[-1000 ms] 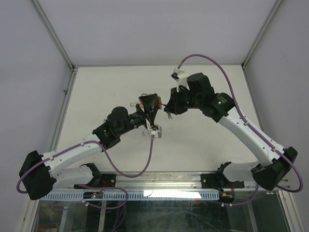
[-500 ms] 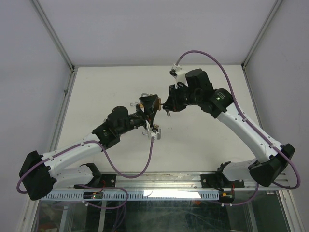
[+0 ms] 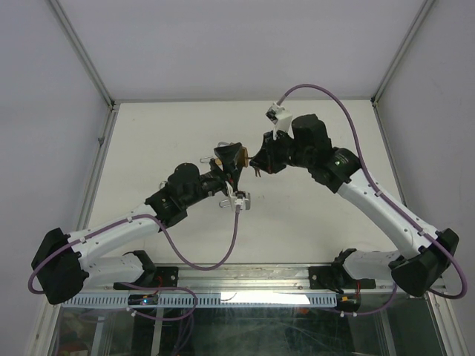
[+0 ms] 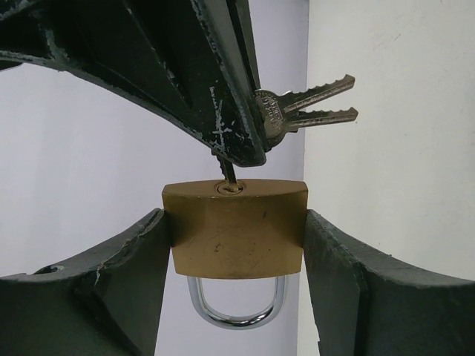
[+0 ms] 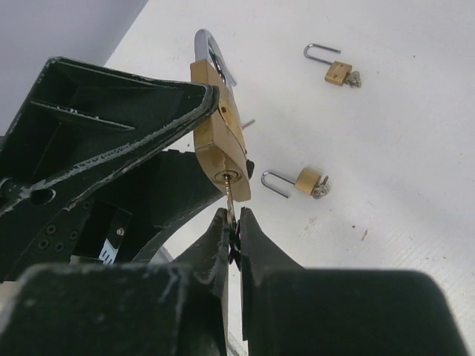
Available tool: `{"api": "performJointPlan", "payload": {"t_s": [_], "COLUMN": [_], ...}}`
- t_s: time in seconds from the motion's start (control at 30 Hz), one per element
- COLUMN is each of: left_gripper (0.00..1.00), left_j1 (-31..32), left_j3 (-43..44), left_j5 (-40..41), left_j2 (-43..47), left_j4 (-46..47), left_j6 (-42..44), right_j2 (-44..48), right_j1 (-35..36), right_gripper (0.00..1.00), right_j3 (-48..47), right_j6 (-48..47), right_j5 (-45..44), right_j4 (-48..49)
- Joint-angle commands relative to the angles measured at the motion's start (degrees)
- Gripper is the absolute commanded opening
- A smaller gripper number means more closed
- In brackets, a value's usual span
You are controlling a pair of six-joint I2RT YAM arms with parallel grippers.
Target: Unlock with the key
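The left gripper (image 3: 228, 160) is clamping the hard, likely slippery padlock (image 4: 237, 231) between wide jaws while the right gripper (image 5: 234, 222), closed tight, is pinching the stiff key (image 5: 231, 196) by its head, blade in the keyhole (image 5: 225, 176).

The left arm (image 3: 119, 226) and right arm (image 3: 371, 196) bend inward, raised, bringing the left gripper (image 3: 230, 165), jaws set wide, tip to tip with the right gripper (image 3: 256, 162), whose jaws are pinched almost fully together.

The key (image 5: 229, 196) hides its tip inside the padlock (image 5: 218, 141) and its head within the right hand (image 5: 232, 219).
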State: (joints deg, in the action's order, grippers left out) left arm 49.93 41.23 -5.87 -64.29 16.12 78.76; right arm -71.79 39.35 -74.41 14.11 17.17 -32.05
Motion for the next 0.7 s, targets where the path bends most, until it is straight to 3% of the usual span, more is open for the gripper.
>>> {"api": "performJointPlan", "payload": {"t_s": [0.0, 0.13, 0.67], "left_gripper": [0.00, 0.00, 0.00], "left_j1": [1.13, 1.14, 1.13], "left_j3": [2.86, 3.05, 4.04], "left_j5": [-1.62, -1.54, -5.76], "left_j2": [0.93, 0.92, -0.84], "left_j4": [12.00, 11.12, 12.09], "left_j6": [-1.71, -3.81, -5.03], "right_j2": [3.27, 5.22, 0.11], "right_j1": [1.06, 1.23, 2.81], "right_gripper": [0.00, 0.00, 0.00], "right_j3": [2.00, 6.68, 3.75], "right_j6": [1.24, -0.57, -6.21], "right_j5": [2.42, 1.70, 0.68], "right_j4": [12.63, 16.83, 15.97]}}
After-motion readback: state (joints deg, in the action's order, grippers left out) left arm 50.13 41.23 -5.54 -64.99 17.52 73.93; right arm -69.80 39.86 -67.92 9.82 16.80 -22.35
